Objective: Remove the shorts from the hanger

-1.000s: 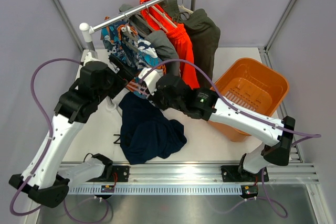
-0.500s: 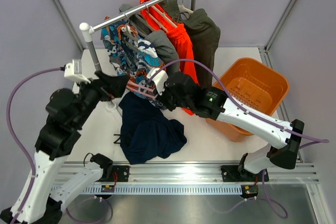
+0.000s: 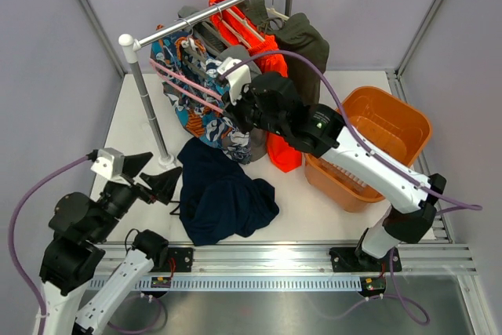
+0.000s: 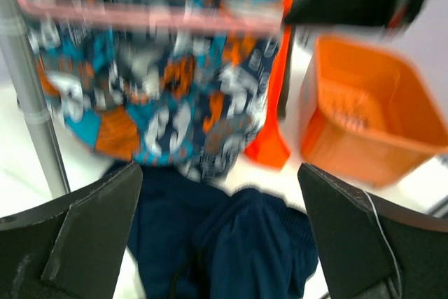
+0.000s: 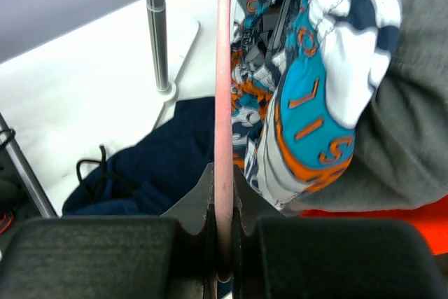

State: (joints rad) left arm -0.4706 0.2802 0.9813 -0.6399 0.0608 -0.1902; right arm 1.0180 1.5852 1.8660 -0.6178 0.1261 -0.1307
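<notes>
Passable over navy cloth (image 3: pixel 310 213) lower centre; blocked by rack pole (image 3: pixel 149 107) left, shorts (image 3: pixel 223 202) centre, orange basket (image 3: pixel 400 104) right.

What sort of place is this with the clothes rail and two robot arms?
Probably a robot test cell, not a home: a small clothes rail and an orange basket stand on a white table enclosed by plain grey panels, with a metal mounting rail along its near edge.

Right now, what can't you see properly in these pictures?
- Left wrist view: everything is motion-blurred; the hanger is only a pink smear near the top edge.
- Right wrist view: the right gripper, shut on the hanger, hides part of the shorts.
- Top view: the hanger's hook cannot be found; the right arm and patterned shorts crowd that spot.
</notes>
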